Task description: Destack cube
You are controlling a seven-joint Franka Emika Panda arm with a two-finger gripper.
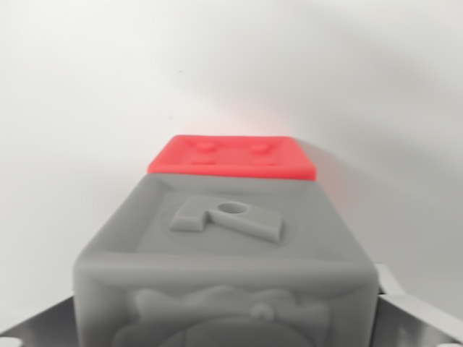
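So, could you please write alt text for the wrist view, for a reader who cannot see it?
A grey cube with a raised shape on its top face fills the lower part of the wrist view, with end effector fingers visible at both lower corners. Beyond it lies a red cube, against a plain white surface.

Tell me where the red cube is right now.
In the wrist view the red cube sits at centre, just beyond the grey cube that fills the lower frame, against a plain white background.
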